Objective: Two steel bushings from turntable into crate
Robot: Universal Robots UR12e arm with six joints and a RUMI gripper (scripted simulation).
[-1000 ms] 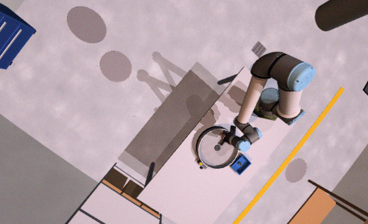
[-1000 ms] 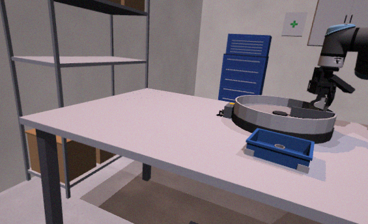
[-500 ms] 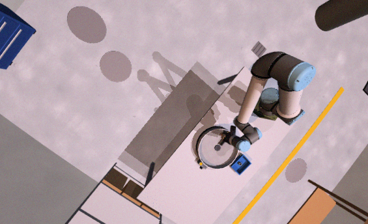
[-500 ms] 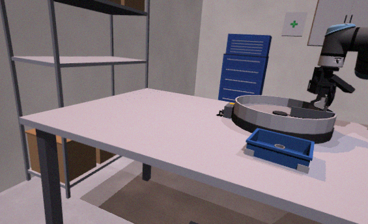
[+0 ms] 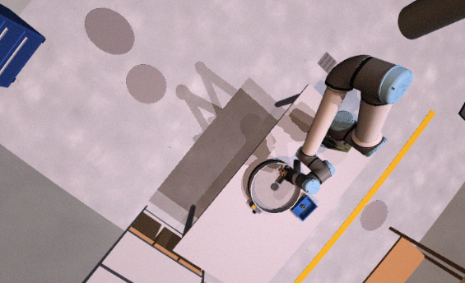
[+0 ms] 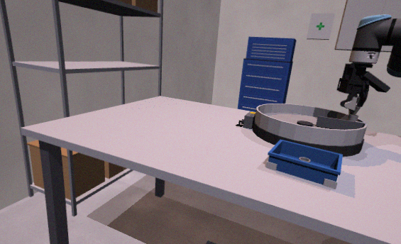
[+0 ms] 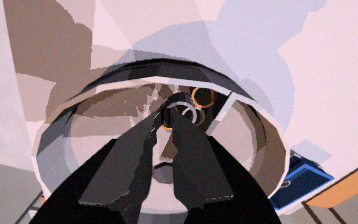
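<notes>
Nearest on the pale desk (image 5: 228,234) (image 6: 143,135) is a small blue crate (image 5: 313,204) (image 6: 296,171) (image 7: 321,173), open at the top, with one light metal bushing (image 5: 303,206) (image 6: 299,159) (image 7: 282,184) inside. Just beyond it stands the round turntable (image 5: 253,186) (image 6: 303,128) (image 7: 285,150), a grey-walled dish on a dark base, with a dark disc (image 5: 274,187) (image 6: 304,123) (image 7: 163,174) at its center and an upright divider (image 6: 338,123) (image 7: 223,112) across part of it. At the turntable's far side, the black hand (image 5: 282,174) (image 6: 353,111) (image 7: 167,109) points down, its fingers closed in a pinch on a grey steel bushing (image 6: 353,118) (image 7: 192,106). Close by, seen from the wrist, lies an orange-rimmed bushing (image 7: 194,97). Farthest back, a blue cabinet (image 5: 6,51) (image 6: 265,79) stands by the wall
</notes>
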